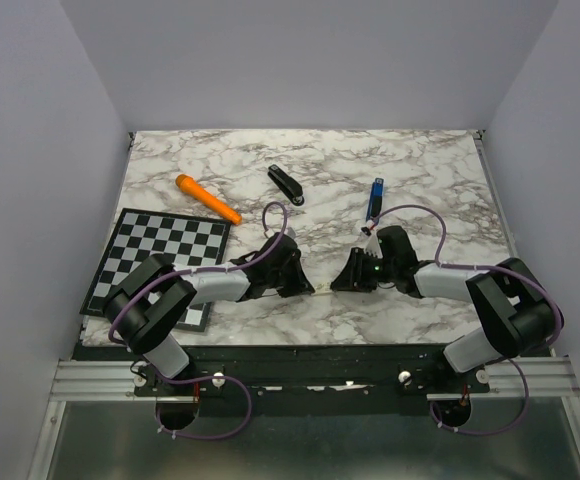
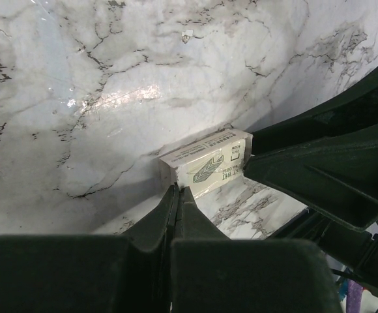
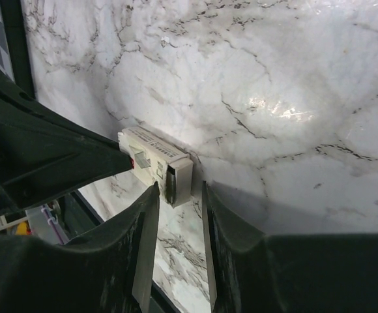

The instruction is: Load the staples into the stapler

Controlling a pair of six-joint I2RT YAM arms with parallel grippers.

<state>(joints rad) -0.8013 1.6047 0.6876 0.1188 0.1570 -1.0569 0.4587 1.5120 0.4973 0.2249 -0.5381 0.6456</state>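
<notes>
Nearby, the left gripper (image 2: 178,195) has its fingers pressed together, tips against a small whitish box (image 2: 205,163); the right gripper (image 3: 179,189) (fingers apart) meets the box's end. Farther back, the black stapler (image 1: 284,184) lies on the marble table (image 1: 420,170), well apart from both.

top external: high, behind the arm bases, facing down and forward; far off, whole table (image 1: 420,160) in frame.
left wrist: low, close to the table, facing right along the left gripper (image 2: 178,194) to the small box (image 2: 205,163).
right wrist: low, close, facing left along the right gripper (image 3: 179,195).
shared: both wrists see the small box from opposite ends, near-centre.
</notes>
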